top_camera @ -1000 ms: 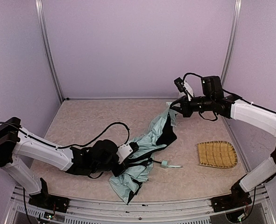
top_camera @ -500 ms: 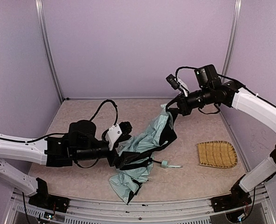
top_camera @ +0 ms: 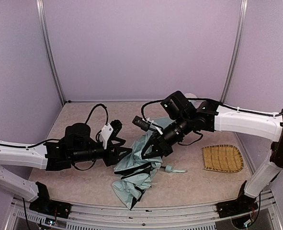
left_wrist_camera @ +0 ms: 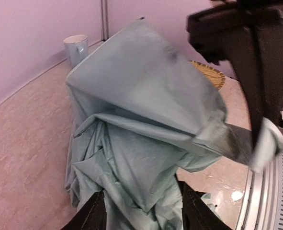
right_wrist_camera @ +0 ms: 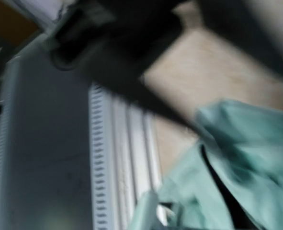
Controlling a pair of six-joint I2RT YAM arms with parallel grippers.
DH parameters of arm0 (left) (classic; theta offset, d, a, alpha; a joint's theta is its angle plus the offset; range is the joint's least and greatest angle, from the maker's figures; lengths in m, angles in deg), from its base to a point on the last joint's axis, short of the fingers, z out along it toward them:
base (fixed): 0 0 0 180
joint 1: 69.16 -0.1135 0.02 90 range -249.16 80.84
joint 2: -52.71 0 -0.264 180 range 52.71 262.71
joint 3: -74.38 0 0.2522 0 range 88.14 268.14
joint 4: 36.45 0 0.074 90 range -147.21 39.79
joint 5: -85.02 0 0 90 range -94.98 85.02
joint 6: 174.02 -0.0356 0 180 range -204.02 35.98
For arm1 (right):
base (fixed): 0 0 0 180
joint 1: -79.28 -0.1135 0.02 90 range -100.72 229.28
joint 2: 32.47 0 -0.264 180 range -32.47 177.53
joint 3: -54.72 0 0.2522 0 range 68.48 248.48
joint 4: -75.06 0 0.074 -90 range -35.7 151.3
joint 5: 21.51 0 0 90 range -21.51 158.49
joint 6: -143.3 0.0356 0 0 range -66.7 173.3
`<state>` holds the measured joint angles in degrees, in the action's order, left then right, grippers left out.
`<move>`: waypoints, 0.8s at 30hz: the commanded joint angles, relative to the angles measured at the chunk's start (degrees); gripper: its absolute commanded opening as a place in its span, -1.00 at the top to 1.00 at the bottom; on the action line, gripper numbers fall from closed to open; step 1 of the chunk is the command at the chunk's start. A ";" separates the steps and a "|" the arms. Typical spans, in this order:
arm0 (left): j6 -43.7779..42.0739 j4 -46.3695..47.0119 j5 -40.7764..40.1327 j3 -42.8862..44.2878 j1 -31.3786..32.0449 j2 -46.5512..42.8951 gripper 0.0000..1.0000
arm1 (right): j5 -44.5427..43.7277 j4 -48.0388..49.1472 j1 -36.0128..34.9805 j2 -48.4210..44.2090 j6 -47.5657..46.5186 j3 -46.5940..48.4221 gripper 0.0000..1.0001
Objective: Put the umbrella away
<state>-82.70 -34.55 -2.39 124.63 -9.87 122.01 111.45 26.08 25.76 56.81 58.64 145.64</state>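
The umbrella [top_camera: 131, 179] lies crumpled in the middle of the table, pale mint fabric with black lining. Its small mint handle [top_camera: 169, 168] with the wrist loop lies to its right. My left gripper [top_camera: 126, 152] is at the fabric's left side. In the left wrist view its jaws [left_wrist_camera: 141, 215] stand wide apart with bunched fabric [left_wrist_camera: 131, 120] between them. My right gripper [top_camera: 149, 149] reaches in from the right and pinches a fold of the fabric, held up over the pile [left_wrist_camera: 256, 129]. The right wrist view is blurred and shows mint fabric [right_wrist_camera: 246, 143].
A woven yellow straw mat [top_camera: 221, 158] lies at the right, also seen in the left wrist view [left_wrist_camera: 210, 76]. A pale blue mug [left_wrist_camera: 76, 48] stands by the back wall. The metal front rail [right_wrist_camera: 117, 143] runs along the near edge.
My right gripper has swung from the back right down to the centre, carrying the fabric's far tip over the pile. My left arm has risen.
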 commanded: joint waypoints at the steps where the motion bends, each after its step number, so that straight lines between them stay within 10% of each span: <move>1: 7.05 -0.09 -3.35 -2.55 -5.56 -2.05 0.03 | 6.66 13.02 -4.46 8.34 3.31 0.17 1.00; 16: 18.29 -5.75 14.76 -6.18 -3.65 -9.27 -0.57 | -8.23 36.60 -13.01 9.10 -5.62 -8.65 1.00; 24: 16.20 -3.12 11.12 -11.59 -1.18 -21.53 -0.50 | -15.24 39.31 -11.08 6.08 -2.57 -10.64 1.00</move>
<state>-65.57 -40.78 11.19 116.63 -13.39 109.36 100.79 62.51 13.13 64.37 54.47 133.03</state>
